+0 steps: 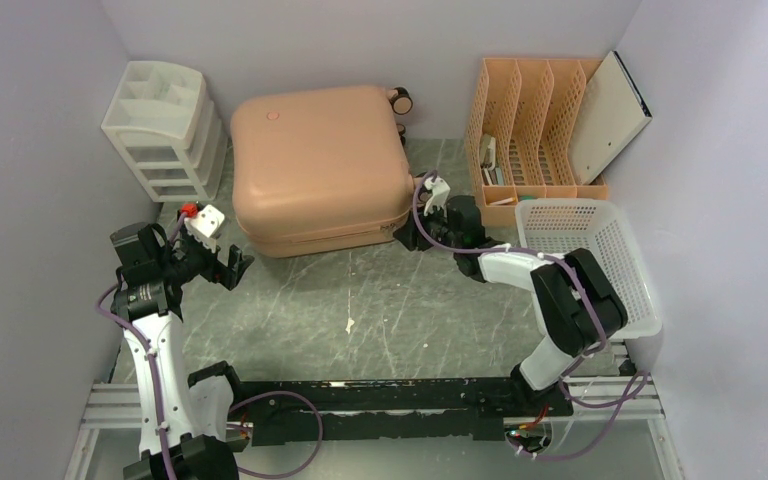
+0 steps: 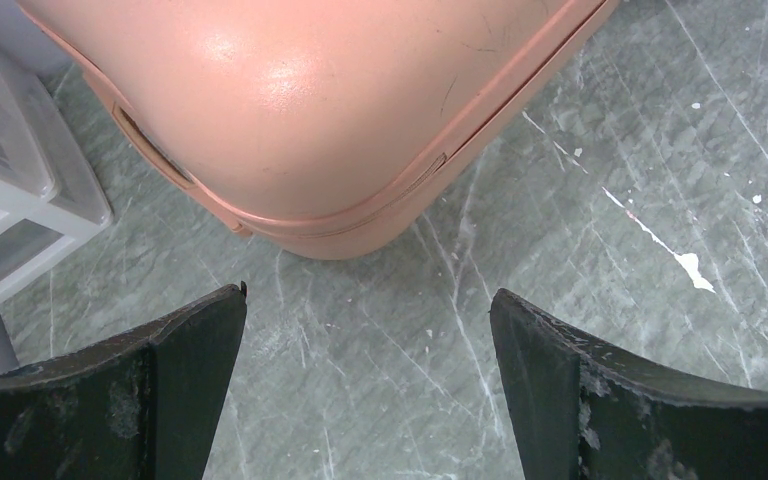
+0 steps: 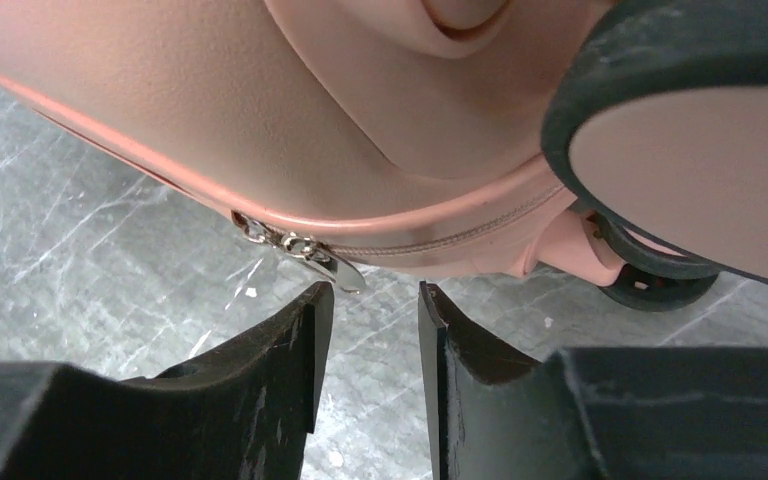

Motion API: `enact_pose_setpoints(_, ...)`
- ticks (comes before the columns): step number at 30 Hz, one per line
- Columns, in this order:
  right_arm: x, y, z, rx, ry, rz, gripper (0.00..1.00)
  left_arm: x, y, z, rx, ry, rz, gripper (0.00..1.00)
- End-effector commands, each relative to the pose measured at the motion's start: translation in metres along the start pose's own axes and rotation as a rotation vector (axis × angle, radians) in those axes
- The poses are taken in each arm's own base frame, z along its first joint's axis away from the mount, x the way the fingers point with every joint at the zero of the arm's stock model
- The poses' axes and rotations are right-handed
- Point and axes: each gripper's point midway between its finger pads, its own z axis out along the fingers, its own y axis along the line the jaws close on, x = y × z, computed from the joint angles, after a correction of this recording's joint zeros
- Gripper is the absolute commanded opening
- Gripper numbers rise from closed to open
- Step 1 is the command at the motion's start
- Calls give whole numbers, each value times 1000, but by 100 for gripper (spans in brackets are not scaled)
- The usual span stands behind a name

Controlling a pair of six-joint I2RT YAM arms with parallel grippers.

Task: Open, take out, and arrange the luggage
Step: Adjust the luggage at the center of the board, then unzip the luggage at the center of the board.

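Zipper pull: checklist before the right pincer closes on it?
1. Suitcase shut, lying flat: ok.
2. Zipper pull visible in the right wrist view: ok.
3. Right pincer open, empty: ok.
4. Pull inside its gap: not ok, it sits just beyond the gap, off to one side.
5. Left pincer open, apart from the suitcase corner: ok.
6. Pull free to slide: cannot tell.

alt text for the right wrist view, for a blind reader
The right tool, fingers slightly apart, sits just short of the silver zipper pull on the salmon-pink luggage. A black-rimmed wheel fills the upper right.
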Motion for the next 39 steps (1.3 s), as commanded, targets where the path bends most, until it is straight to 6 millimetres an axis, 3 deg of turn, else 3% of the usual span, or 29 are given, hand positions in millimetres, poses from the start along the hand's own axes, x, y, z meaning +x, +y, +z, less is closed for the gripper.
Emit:
enact_pose_setpoints(1,-28,8,14,24,-90,6,41,-4,0,-1,7,-17,8,97)
enact_pose_setpoints(7,-21,18,17,48,-86,15,43,-4,0,-1,6,-20,13,97)
enact_pose_setpoints(12,-38,6,11,148,-152,25,28,-2,-1,0,13,-16,7,97)
enact_pose_setpoints(14,-38,8,11,139,-152,31,28,-3,-1,0,14,-17,8,97)
enact_pose_setpoints(18,-32,19,11,46,-136,37,46,-3,-1,-1,7,-18,12,97)
enact_pose_setpoints(21,-29,15,7,15,-134,62,56,-3,0,-1,5,-19,15,97)
enact_pose_setpoints(26,-30,1,5,32,-137,105,55,-3,-1,-1,8,-21,14,97)
enact_pose_setpoints(30,-30,-1,9,45,-137,106,47,-3,-1,-1,8,-20,15,97)
enact_pose_setpoints(39,-32,11,16,74,-134,23,47,-3,1,-1,3,-18,11,97)
